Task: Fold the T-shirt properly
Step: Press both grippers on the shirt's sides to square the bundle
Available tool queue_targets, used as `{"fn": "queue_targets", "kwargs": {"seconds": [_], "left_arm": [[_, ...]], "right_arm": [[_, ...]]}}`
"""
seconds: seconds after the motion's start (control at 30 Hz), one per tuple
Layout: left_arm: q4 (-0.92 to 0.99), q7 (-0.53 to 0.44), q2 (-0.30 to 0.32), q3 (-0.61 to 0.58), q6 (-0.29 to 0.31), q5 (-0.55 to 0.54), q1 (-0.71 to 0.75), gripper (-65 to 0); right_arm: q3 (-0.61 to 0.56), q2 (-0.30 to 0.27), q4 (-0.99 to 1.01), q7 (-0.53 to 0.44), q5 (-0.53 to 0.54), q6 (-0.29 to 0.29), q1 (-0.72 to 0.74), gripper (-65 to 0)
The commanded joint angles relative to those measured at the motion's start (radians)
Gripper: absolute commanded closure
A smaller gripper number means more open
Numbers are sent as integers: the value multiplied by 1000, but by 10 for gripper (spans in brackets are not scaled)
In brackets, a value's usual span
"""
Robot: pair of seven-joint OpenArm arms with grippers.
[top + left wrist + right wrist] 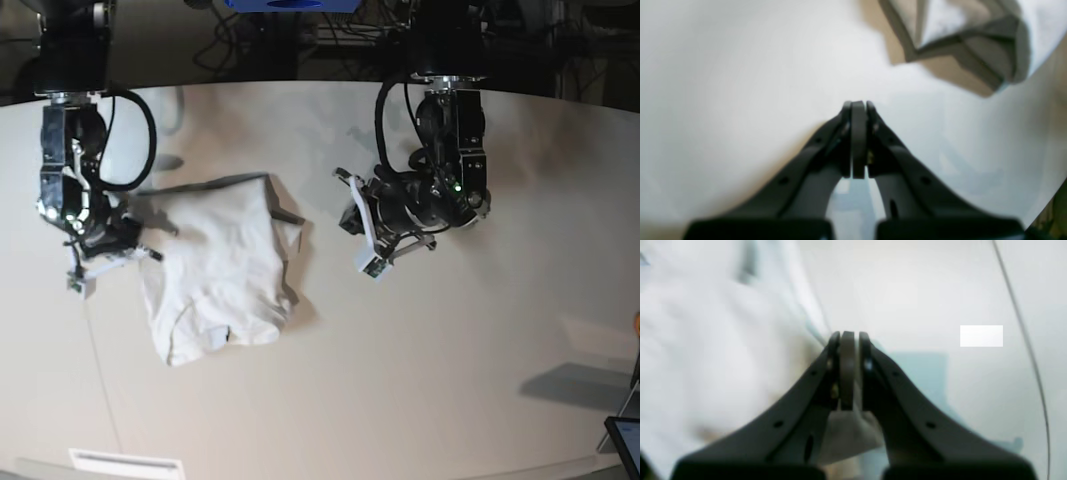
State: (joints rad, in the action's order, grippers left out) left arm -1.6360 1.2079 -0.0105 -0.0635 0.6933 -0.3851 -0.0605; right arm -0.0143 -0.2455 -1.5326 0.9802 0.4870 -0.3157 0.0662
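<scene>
T-shirt [222,268] lies bunched mid-table, so folding's barely started. Right gripper [849,336], at its edge, looks pinched on cloth, though it's blurry. Left gripper [858,106], just beside it, is closed and empty. Next: spread it flat.

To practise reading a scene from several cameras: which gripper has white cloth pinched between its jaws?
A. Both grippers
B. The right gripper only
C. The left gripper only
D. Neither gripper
B. In the right wrist view a wad of the T-shirt sits clamped in the right gripper, while the left gripper is shut on nothing, above the bare table and apart from the cloth.
</scene>
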Motion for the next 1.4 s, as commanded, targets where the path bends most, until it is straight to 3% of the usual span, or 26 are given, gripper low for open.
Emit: {"fn": "queue_targets", "kwargs": {"seconds": [0.0, 0.27, 0.47, 0.63, 0.93, 1.13, 1.37], "left_arm": [[-11, -33, 1, 0, 5, -16, -22, 0], [96, -119, -6, 0, 5, -18, -57, 0], [259, -207, -84, 0, 5, -18, -115, 0], [297, -219, -127, -2, 5, -18, -123, 0], [253, -219, -82, 1, 5, -18, -75, 0], [159, -216, -50, 8, 5, -18, -40, 0], [153, -219, -38, 9, 5, -10, -37, 0]], "right_arm": [[-16, -10, -6, -17, -9, 2, 24, -30], [-109, -8, 8, -50, -17, -3, 17, -30], [-151, -8, 8, -51, -18, -4, 17, -30], [-189, -8, 7, -51, -18, -4, 17, -30], [-309, -8, -1, -51, -20, -6, 17, -30], [-407, -7, -16, -51, -18, -119, 17, -30], [-442, 58, -42, -51, -18, -132, -22, -30]]}}
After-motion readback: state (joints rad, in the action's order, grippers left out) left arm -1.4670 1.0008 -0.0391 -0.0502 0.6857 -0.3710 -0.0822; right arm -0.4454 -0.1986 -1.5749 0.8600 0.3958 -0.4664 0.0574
